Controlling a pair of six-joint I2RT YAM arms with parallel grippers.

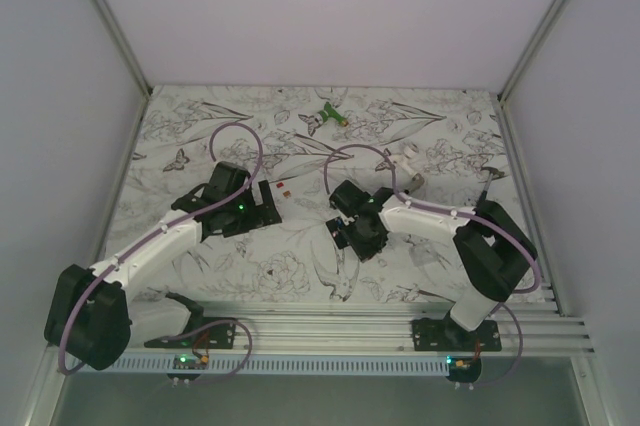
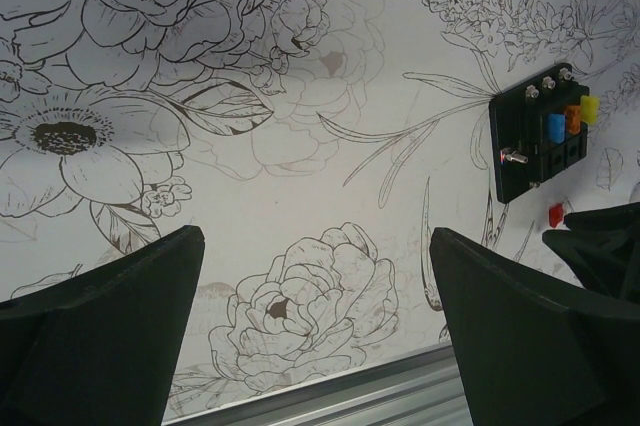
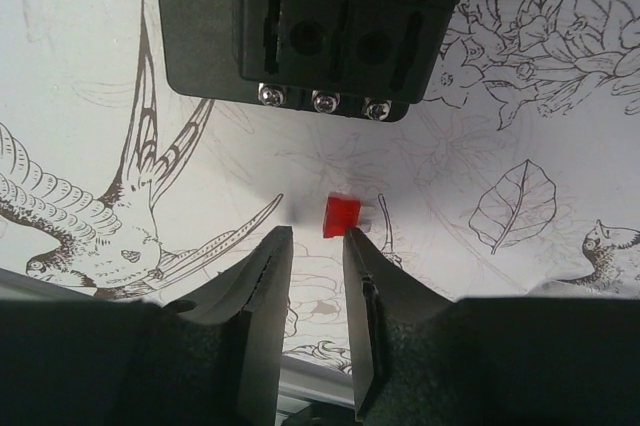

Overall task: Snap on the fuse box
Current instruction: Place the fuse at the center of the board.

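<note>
The fuse box [image 3: 300, 26] is a flat black block lying on the flower-print mat, with screws along its near edge. It shows at the right of the left wrist view as the fuse box [image 2: 535, 141], carrying blue, orange and yellow fuses. My right gripper [image 3: 315, 236] sits just short of it, jaws a little apart with nothing between them. A small loose red fuse [image 3: 341, 216] lies on the mat just past the right fingertip, slightly blurred. My left gripper [image 2: 315, 236] hangs wide open over the bare mat, to the left of the box.
A green-and-white object [image 1: 328, 116] lies at the back of the mat and a small white piece [image 1: 408, 164] at the right. The aluminium rail [image 1: 400, 321] runs along the near edge. The two grippers, left [image 1: 250, 214] and right [image 1: 345, 234], stand close together mid-table.
</note>
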